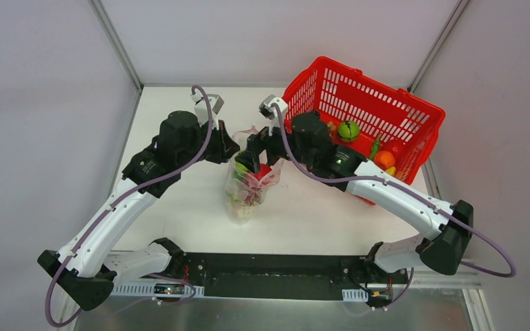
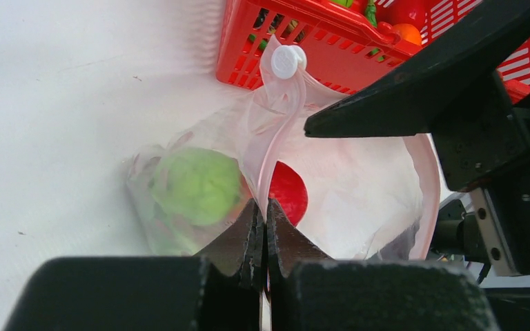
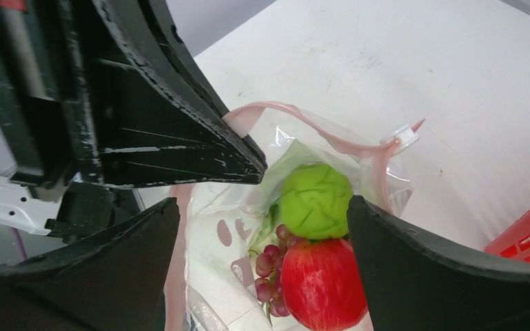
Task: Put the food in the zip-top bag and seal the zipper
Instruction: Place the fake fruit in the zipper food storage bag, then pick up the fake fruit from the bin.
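While the left gripper (image 2: 265, 208) clamps the bag (image 2: 359, 186) by its rim, the right gripper (image 3: 262, 207), fingers spread above the apple (image 3: 324, 286), should lift straight out.

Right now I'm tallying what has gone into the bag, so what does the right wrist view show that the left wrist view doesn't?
Only the right wrist view: purple grapes beside the red apple, and both fingers of the open right gripper. Only the left wrist view: an orange fruit in the red basket. Both: the left gripper seen shut on the zipper, the zip-top bag, the green lettuce, the apple and the white slider.
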Robot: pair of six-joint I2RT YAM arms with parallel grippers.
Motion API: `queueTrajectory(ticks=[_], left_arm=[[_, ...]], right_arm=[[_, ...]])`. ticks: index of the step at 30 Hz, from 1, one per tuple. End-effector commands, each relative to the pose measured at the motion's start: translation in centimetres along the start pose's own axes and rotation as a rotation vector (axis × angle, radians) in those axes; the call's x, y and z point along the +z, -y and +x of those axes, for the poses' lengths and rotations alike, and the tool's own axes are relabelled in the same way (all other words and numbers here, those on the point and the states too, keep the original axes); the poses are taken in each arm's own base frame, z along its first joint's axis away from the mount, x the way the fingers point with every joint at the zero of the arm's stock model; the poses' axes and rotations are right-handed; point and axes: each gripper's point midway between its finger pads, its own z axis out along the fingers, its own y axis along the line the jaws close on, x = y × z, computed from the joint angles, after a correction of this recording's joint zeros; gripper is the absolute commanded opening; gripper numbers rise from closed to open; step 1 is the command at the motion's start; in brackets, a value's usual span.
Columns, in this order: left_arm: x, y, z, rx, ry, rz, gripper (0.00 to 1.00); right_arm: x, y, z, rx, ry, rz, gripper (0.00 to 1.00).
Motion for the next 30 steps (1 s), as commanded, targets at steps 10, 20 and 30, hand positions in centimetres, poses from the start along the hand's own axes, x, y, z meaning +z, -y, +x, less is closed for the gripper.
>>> queueTrajectory(ticks=[10,20,30], left_arm=[[-0.3,0.6,-1.7,0.015,0.066,0.024,0.0],[-0.6,1.0,-2.0,0.026,0.051,0.033,0.0],[-1.0,0.4,-1.2,0.01,0.057,0.016,0.0]], right_arm=[[-9.3,2.0,-9.2,0.029,0.479,0.177,0.96],[-14.6,15.3,-9.8,0.121,0.461,0.774,0.96],[-20.5,28.2,-2.3,0.383,0.224,1.093,0.95]])
